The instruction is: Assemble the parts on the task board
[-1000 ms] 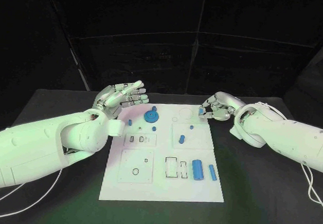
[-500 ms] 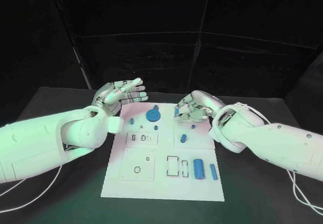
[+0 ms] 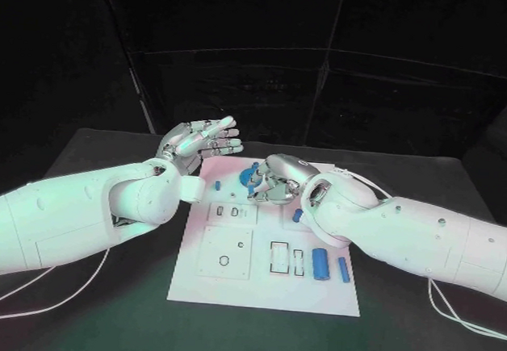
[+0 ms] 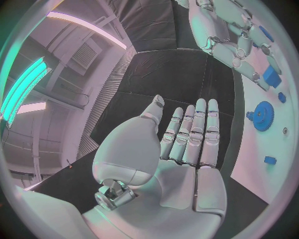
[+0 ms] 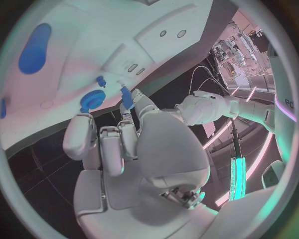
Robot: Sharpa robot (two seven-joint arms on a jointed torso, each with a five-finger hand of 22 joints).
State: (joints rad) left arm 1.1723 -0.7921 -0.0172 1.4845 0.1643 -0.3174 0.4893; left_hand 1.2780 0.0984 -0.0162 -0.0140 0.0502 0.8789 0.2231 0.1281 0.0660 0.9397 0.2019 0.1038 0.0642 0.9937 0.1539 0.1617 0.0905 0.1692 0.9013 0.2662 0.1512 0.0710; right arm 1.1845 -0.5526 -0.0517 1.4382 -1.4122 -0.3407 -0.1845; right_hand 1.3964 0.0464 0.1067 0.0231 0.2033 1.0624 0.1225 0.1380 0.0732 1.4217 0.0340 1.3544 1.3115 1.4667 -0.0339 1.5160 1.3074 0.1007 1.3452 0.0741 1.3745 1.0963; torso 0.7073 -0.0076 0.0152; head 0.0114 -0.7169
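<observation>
Your robot's two arms are smooth, glossy white shells with rounded, bulging segments at forearm and wrist, and a thin pale cable trails beside each arm. Each ends in a silver robot hand, the left robot hand (image 3: 200,143) and the right robot hand (image 3: 279,180), built of jointed metallic finger segments with paler pads. From the wrist cameras you see broad white palm plates, a rounded thumb base and a small exposed metal fitting near the wrist.
</observation>
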